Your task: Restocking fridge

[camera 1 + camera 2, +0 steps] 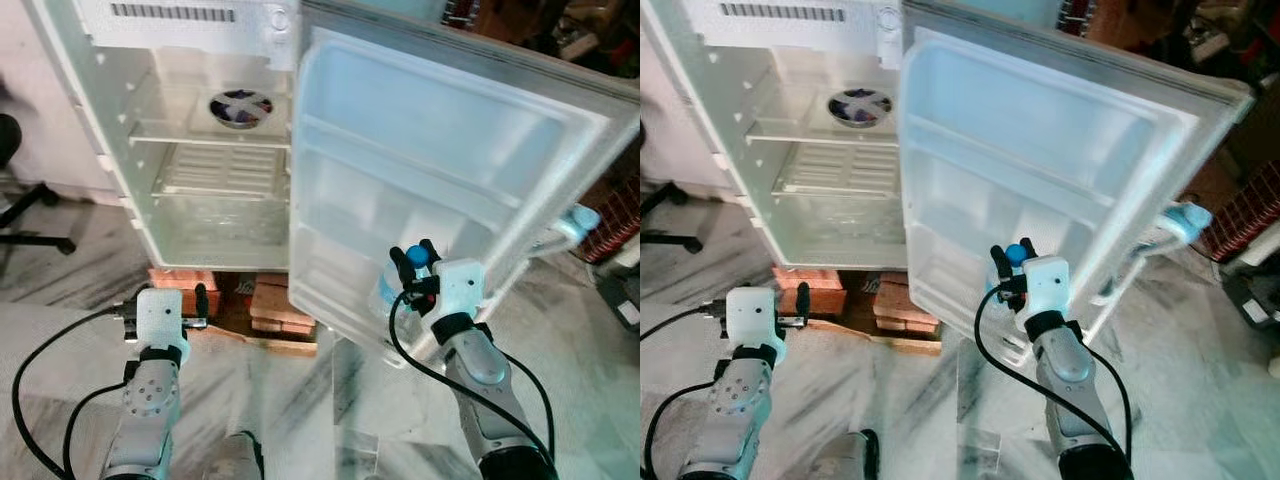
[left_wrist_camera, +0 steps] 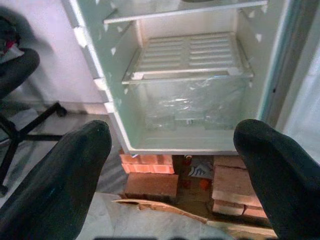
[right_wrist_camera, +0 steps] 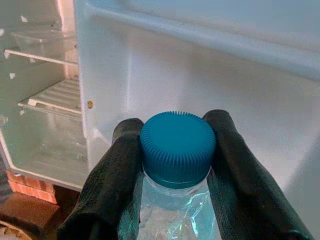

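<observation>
My right gripper (image 1: 416, 262) is shut on the neck of a clear plastic water bottle (image 1: 388, 292) with a blue cap (image 3: 177, 148). It holds the bottle upright against the lowest door shelf (image 1: 330, 290) of the open white fridge door (image 1: 430, 150). In the right wrist view both black fingers (image 3: 112, 175) press the bottle just under the cap. My left gripper (image 1: 173, 296) stands open low in front of the fridge body (image 1: 190, 150), empty, with its fingertips (image 2: 75, 165) wide apart.
A patterned bowl (image 1: 241, 107) sits on the upper fridge shelf. The fridge rests on red bricks (image 1: 270, 300) over a marble floor. An office chair base (image 1: 30, 215) stands at the left. A red crate (image 1: 615, 215) lies beyond the door at the right.
</observation>
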